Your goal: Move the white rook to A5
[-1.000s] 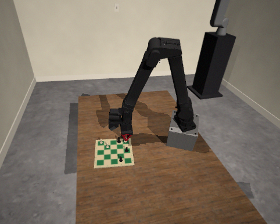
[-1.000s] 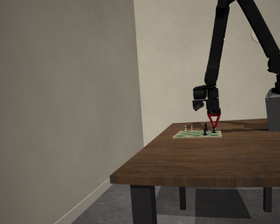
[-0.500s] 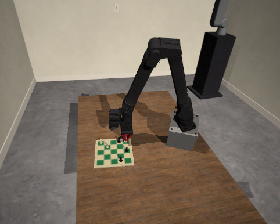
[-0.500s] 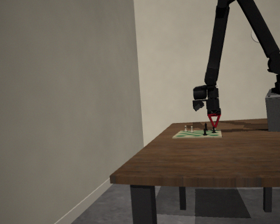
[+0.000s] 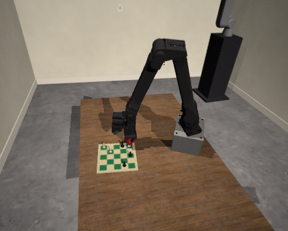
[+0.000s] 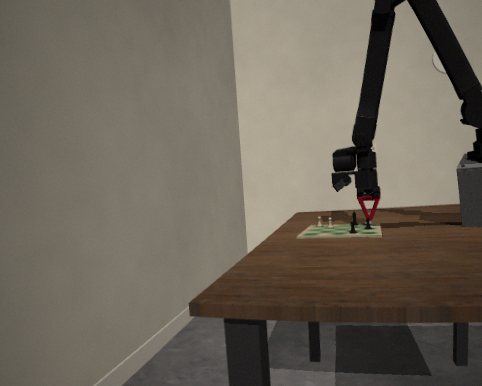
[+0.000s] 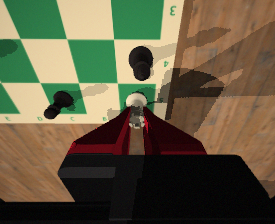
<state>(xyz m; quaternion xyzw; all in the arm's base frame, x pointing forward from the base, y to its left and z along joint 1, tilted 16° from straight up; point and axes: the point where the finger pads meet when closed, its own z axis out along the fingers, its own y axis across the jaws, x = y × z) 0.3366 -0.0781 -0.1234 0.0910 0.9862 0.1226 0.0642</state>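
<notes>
My gripper [image 7: 136, 111] has red fingers and is shut on the white rook [image 7: 136, 100], a small white piece with a round top. It holds the rook upright over the green corner square of the green-and-cream chessboard [image 5: 117, 157], beside the digit 4's neighbour row at the board's A edge. I cannot tell whether the rook's base touches the board. In the top view the gripper [image 5: 129, 141] stands at the board's far right corner. In the exterior view the gripper [image 6: 368, 214] points straight down at the board [image 6: 340, 230].
A black piece [image 7: 141, 62] stands one square ahead of the rook and another [image 7: 58, 104] two squares to the side. Two white pieces [image 5: 104, 145] [image 5: 110, 149] stand at the far left, more black pieces [image 5: 129, 154] [image 5: 124, 164] on the right. The arm's grey base [image 5: 187, 136] is right of the board.
</notes>
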